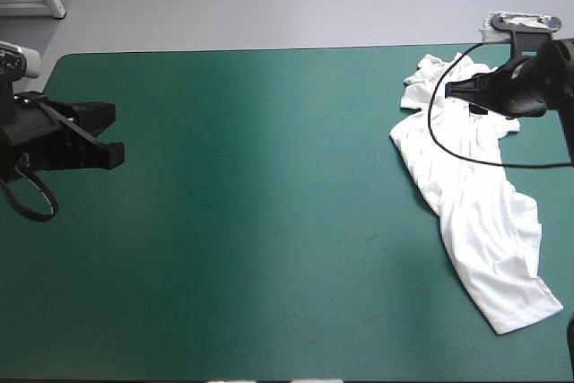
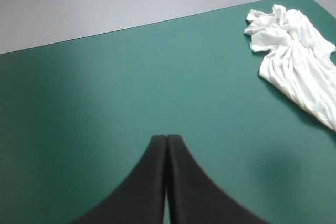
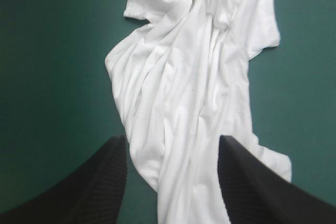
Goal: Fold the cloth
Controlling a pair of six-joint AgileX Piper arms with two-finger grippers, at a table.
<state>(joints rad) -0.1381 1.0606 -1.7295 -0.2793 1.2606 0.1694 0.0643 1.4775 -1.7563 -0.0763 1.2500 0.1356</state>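
The white T-shirt (image 1: pixel 484 230) lies crumpled in a long strip along the table's right side, bunched at its far end and with one end reaching the near right corner. My right gripper (image 1: pixel 456 90) hovers over the bunched far part, open; in the right wrist view the right gripper (image 3: pixel 172 148) has the T-shirt (image 3: pixel 194 77) beneath and ahead of its spread fingers, holding nothing. My left gripper (image 1: pixel 106 134) is at the table's left side, far from the shirt. In its own view the left gripper (image 2: pixel 167 141) is shut on nothing, with the T-shirt (image 2: pixel 294 61) far ahead near the far corner.
The teal-green cover (image 1: pixel 269 204) spans the wide stretch between the two grippers. The table's far edge (image 1: pixel 269 49) runs close behind the shirt's bunched end. The shirt's near end lies by the table's right edge (image 1: pixel 567 311).
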